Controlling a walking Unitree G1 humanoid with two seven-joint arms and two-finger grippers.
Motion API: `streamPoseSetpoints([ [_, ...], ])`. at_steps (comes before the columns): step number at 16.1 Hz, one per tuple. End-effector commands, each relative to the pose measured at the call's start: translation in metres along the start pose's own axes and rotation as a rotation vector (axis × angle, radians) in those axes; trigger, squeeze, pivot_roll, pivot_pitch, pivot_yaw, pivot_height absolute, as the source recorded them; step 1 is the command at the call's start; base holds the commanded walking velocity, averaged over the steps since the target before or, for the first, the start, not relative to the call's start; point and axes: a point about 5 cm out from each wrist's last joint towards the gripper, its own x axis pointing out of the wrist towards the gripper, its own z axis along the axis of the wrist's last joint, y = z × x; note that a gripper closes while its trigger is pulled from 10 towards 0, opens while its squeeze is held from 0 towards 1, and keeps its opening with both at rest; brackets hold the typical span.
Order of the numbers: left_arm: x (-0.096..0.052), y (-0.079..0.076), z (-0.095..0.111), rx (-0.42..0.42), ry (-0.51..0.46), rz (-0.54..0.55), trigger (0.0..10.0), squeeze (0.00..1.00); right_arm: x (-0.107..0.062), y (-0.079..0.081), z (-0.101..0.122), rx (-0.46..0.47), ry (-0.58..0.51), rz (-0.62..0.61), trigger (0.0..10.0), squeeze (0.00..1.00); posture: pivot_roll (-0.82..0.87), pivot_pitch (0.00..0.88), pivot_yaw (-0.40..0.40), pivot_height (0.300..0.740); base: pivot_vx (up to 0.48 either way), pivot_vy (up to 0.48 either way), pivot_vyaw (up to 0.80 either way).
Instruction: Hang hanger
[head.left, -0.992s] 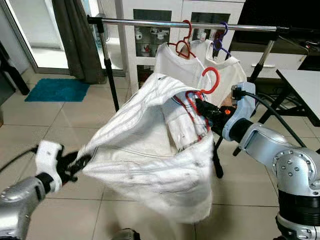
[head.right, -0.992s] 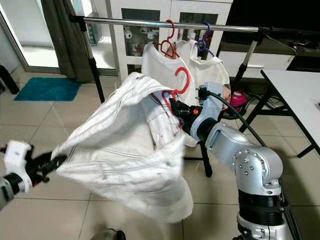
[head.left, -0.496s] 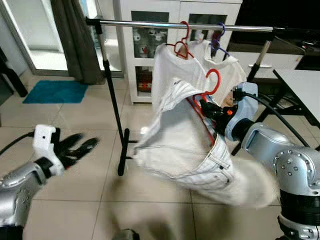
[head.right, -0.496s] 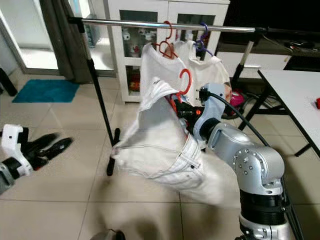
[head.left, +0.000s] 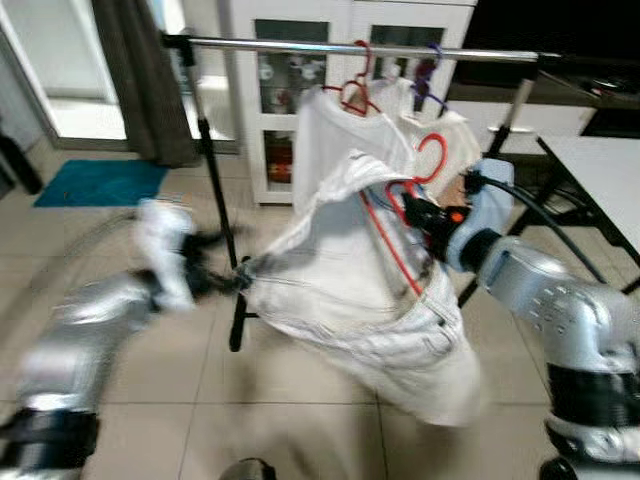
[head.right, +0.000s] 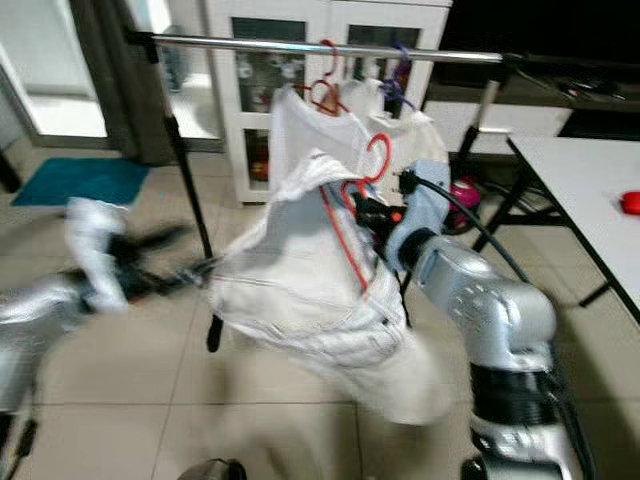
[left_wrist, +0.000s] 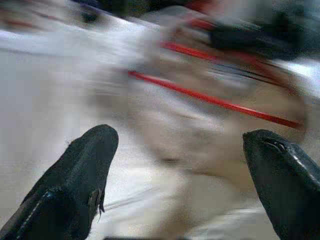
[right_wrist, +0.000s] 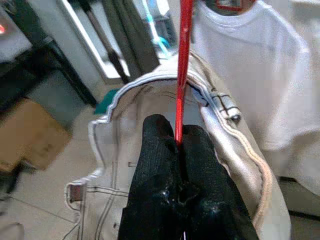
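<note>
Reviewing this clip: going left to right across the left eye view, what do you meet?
Teal mat → left gripper → white garment → right gripper on red hanger → white table.

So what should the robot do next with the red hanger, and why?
Probably lift it toward the rail. The right gripper is shut on the red hanger, whose hook sits below the rail, with the white garment on it. The left gripper is open by the garment.

Hanger (head.left: 412, 190) with garment (head.left: 350, 290) before rail (head.left: 350, 46), table (head.left: 600, 170) right
</note>
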Motion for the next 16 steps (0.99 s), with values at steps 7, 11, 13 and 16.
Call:
streamPoseSetpoints([
  [7,0.082,-0.033,-0.021,0.166,0.155,-0.333,10.0,0.00,0.035,0.031,0.023,-0.012,-0.124,0.158,10.0,0.00,-0.12,0.000,-0.025,0.740,0.000,0.000,0.00],
  [11,0.090,-0.040,-0.024,0.170,0.150,-0.389,3.6,0.00,0.038,0.030,0.024,-0.023,-0.131,0.168,10.0,0.00,-0.14,0.000,-0.025,0.740,0.000,0.000,0.00],
  [13,0.092,-0.040,-0.024,0.175,0.128,-0.377,0.0,0.00,0.038,0.029,0.024,-0.025,-0.132,0.165,10.0,0.00,-0.14,0.000,-0.025,0.740,0.000,0.000,0.00],
  [16,0.093,-0.040,-0.025,0.174,0.116,-0.383,0.0,0.00,0.038,0.027,0.023,-0.028,-0.130,0.164,10.0,0.00,-0.13,0.000,-0.028,0.740,0.000,0.000,0.00],
])
